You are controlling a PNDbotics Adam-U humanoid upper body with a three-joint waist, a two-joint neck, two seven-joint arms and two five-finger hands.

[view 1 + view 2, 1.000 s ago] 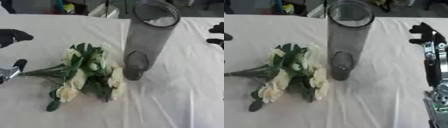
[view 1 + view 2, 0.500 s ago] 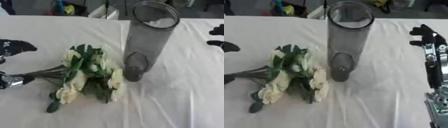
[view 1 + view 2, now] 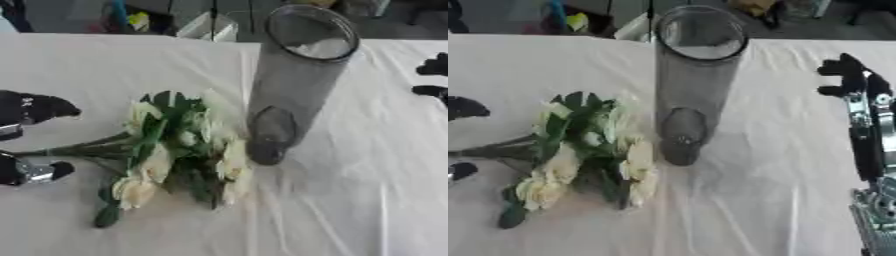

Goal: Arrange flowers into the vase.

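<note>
While flat, bouquet [image 3: 175,150] stems between left hand [image 3: 31,140] digits.

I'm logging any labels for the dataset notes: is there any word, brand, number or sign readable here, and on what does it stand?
None can be read.
Tall grey cylindrical glass vase: no label or print shows.
Bunch of cream flowers with green leaves: no tag shows.
White tablecloth: plain.
Black left hand: a small pale mark, too blurred to read.
Clutter beyond the table's far edge: too blurred to read.
</note>
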